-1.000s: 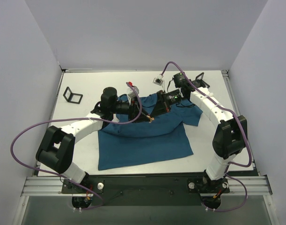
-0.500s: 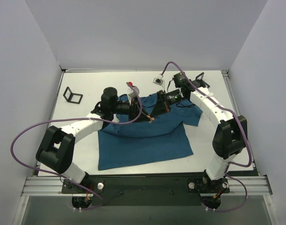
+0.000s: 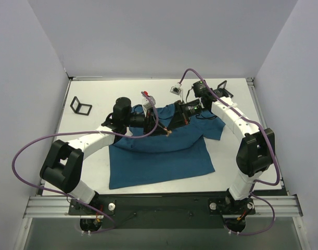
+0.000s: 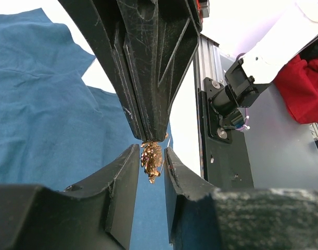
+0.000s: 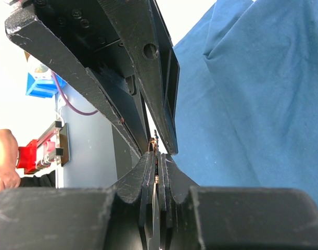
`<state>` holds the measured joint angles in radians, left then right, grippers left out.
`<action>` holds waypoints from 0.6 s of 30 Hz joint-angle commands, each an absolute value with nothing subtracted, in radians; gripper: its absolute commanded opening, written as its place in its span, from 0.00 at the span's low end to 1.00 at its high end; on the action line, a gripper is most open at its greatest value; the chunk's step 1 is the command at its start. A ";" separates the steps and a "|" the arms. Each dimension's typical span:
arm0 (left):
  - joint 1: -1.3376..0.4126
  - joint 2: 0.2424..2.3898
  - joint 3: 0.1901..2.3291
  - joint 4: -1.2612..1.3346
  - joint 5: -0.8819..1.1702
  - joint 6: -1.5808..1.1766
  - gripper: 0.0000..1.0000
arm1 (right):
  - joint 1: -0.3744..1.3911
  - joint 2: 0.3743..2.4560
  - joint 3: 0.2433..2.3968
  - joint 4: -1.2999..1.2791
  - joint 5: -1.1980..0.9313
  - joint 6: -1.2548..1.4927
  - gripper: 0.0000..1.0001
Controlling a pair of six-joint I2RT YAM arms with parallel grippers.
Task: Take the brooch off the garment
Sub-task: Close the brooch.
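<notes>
The dark teal garment (image 3: 159, 156) lies spread on the white table, and it also shows in the left wrist view (image 4: 39, 104) and the right wrist view (image 5: 263, 94). The tiny gold brooch (image 3: 169, 132) hangs just above its upper part. My right gripper (image 3: 171, 128) is shut on the brooch's top edge (image 5: 155, 143). In the left wrist view the brooch (image 4: 151, 160) dangles from those closed tips. My left gripper (image 4: 151, 152) is narrowly open, with one finger (image 4: 125, 172) on each side of the brooch. The two grippers meet tip to tip.
A black square frame (image 3: 80, 106) stands at the far left and another (image 3: 221, 86) at the far right. A small white camera mount sits on my right wrist. Purple cables loop off both arms. Walls enclose the table on three sides.
</notes>
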<state>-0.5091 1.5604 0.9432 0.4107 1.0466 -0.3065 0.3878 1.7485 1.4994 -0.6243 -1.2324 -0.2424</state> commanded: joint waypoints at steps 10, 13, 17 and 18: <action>-0.511 1.551 0.997 0.344 0.925 -0.247 0.31 | 0.400 1.749 1.502 -0.641 -1.296 -0.268 0.00; -0.511 1.549 1.000 0.339 0.917 -0.247 0.30 | 0.400 1.746 1.500 -0.641 -1.296 -0.268 0.00; -0.512 1.548 0.999 0.339 0.916 -0.249 0.29 | 0.402 1.746 1.499 -0.641 -1.290 -0.273 0.00; -0.511 1.548 0.999 0.341 0.914 -0.249 0.29 | 0.402 1.746 1.499 -0.643 -1.289 -0.272 0.00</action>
<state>-0.5156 1.5604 0.9573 0.3462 0.9871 -0.2806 0.3878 1.7485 1.4994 -0.6086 -1.1999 -0.2630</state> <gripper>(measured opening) 0.299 0.042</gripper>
